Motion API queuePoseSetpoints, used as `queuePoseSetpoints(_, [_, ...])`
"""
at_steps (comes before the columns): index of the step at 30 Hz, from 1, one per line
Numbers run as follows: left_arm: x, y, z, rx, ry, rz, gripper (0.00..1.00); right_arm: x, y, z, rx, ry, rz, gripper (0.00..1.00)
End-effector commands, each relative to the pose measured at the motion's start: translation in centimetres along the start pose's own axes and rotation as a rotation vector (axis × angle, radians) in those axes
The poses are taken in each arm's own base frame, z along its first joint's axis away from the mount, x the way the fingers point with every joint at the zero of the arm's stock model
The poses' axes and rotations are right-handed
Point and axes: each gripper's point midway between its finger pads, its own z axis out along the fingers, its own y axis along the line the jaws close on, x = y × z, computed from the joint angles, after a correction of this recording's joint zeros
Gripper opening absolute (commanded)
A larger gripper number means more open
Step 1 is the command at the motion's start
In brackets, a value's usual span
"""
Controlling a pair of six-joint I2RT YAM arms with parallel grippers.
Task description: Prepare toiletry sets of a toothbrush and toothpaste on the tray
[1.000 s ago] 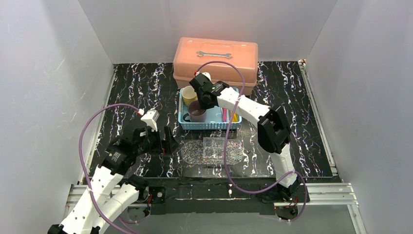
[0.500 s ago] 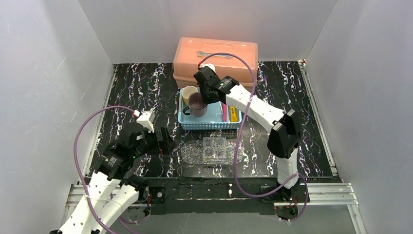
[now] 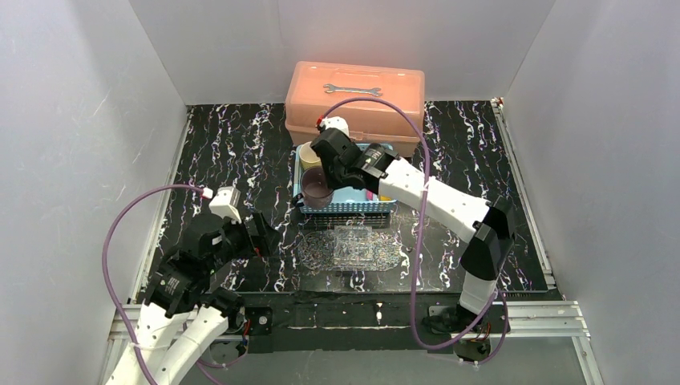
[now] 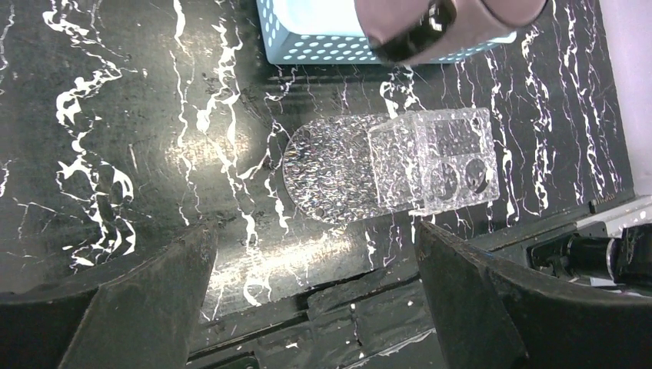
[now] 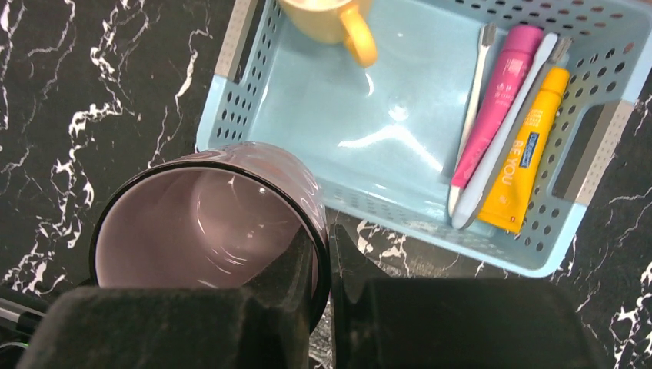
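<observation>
Mug first: the right end effector [image 5: 327, 250], clamped on the purple mug's [image 5: 207, 223] rim, holds it over the blue basket's [image 5: 346, 131] corner, where toothbrushes [image 5: 474, 92] and toothpaste tubes [image 5: 496, 111] lie. The left end effector [image 4: 314, 254] gapes empty near the clear tray [image 4: 330, 177], the mug's likely destination.

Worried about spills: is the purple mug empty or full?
Empty. The purple mug shows a bare inside, nothing in it.
</observation>
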Motion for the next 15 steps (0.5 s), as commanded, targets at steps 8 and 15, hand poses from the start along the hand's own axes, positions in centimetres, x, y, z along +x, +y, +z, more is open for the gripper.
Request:
queuePoseSetpoints(8, [-1.1,1.4,-1.9,-0.056,-0.122,-0.026,0.99,1.8,3.4,-3.7,-0.026,-0.083,0.037,0.01])
queuePoseSetpoints(15, [-1.0,1.3,-1.9,-0.054,-0.114,-0.026,0.99,4.7,5.0,-3.7,-0.031,-0.057,0.014,0.01])
